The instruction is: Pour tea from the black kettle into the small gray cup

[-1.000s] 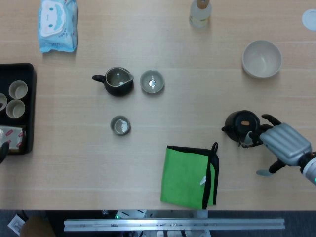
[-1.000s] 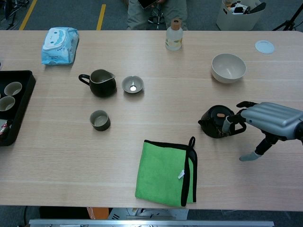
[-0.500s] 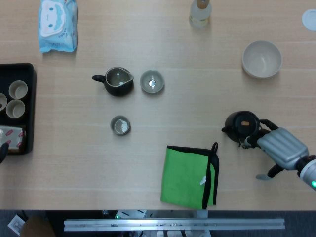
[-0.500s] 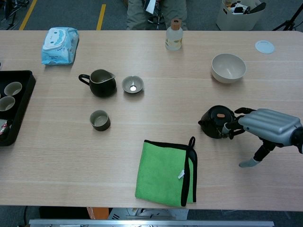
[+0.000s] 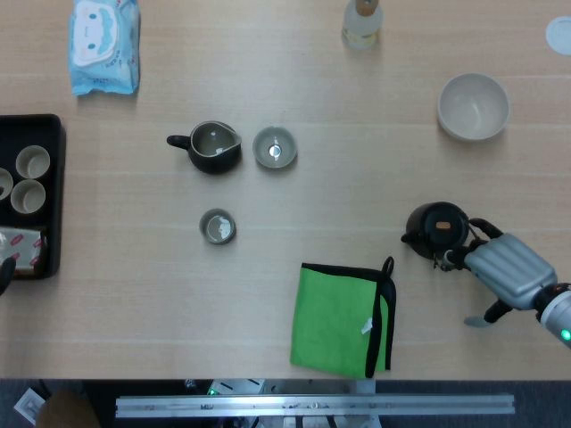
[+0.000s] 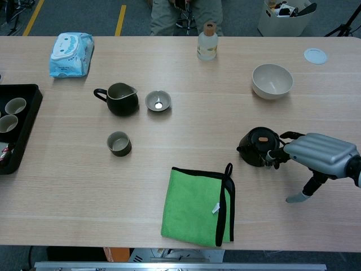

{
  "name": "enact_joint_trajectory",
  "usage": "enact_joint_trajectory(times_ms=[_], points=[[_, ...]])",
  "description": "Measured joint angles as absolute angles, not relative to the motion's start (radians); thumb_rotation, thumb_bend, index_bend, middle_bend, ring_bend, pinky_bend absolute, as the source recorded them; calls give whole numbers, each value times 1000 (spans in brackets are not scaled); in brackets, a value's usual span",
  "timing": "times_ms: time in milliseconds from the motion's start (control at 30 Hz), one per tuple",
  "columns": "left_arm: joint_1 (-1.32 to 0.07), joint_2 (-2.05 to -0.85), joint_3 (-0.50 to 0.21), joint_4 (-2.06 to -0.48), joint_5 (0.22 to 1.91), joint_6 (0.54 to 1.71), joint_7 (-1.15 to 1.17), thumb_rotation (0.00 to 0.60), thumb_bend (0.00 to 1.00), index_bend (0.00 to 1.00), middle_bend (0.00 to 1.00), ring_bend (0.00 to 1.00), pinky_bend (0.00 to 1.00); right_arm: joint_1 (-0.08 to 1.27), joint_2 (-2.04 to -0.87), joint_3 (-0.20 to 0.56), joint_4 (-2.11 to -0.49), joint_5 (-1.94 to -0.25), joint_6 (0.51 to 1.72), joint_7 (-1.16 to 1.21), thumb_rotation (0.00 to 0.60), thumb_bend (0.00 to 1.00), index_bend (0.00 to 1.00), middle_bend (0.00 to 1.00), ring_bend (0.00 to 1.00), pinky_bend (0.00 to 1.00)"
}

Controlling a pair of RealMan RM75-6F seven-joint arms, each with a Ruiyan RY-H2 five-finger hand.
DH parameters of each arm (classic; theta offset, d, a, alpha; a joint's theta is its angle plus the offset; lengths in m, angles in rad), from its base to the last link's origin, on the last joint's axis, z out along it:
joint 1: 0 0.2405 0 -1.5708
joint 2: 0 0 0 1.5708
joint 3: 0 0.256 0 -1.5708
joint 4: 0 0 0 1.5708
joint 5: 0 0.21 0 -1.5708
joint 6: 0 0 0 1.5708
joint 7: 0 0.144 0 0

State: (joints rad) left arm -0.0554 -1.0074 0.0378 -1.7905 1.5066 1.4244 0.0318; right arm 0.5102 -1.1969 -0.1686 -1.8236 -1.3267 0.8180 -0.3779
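Observation:
The black kettle (image 5: 435, 226) (image 6: 259, 146) stands upright at the right of the table, lid on. My right hand (image 5: 505, 270) (image 6: 317, 154) lies just right of it. Its fingertips (image 6: 276, 156) reach the kettle's handle side, while its thumb points down and away toward the table; nothing is lifted. The small gray cup (image 5: 217, 226) (image 6: 119, 143) stands far to the left, level with the kettle. My left hand just shows at the left edge of the head view.
A black pitcher (image 5: 212, 147) and a wider gray cup (image 5: 274, 147) stand behind the small cup. A green cloth (image 5: 342, 317) lies near the front edge, left of the hand. Further off are a white bowl (image 5: 473, 106), a bottle (image 5: 361, 24), a wipes pack (image 5: 105, 45) and a black tray (image 5: 55, 160) holding cups.
My right hand has edged slightly toward the front, and its fingertips still sit at the kettle's handle side. The kettle has not moved.

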Motion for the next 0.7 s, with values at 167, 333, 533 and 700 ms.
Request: enact_joint_trajectory(times_ms=[167,333,533,700], points=[[-55,-1007,37,-1790,1504,1424,33,600,325,113,127,120,59,503,-1210,-154,-1817,-1329,844,-378,558,0,500,561,503,0],[-54,-1006,36,-1788,1502,1425,31,600,325,113,127,120,59,499,-1221,-144,-1812,-1323,858,-382,600,0,613,656,627,0],[-50,-1005,37,-1784,1498,1426,24,600,325,113,127,120,59,505,-1226,-147,-1809,-1309,845,-409,600,0,624,664,635,0],[-50,-1004,36,-1778,1498,1426,18,600,325,113,127,120,58,508,-1232,-153,-1809,-1293,834,-428,600,0,627,665,636,0]])
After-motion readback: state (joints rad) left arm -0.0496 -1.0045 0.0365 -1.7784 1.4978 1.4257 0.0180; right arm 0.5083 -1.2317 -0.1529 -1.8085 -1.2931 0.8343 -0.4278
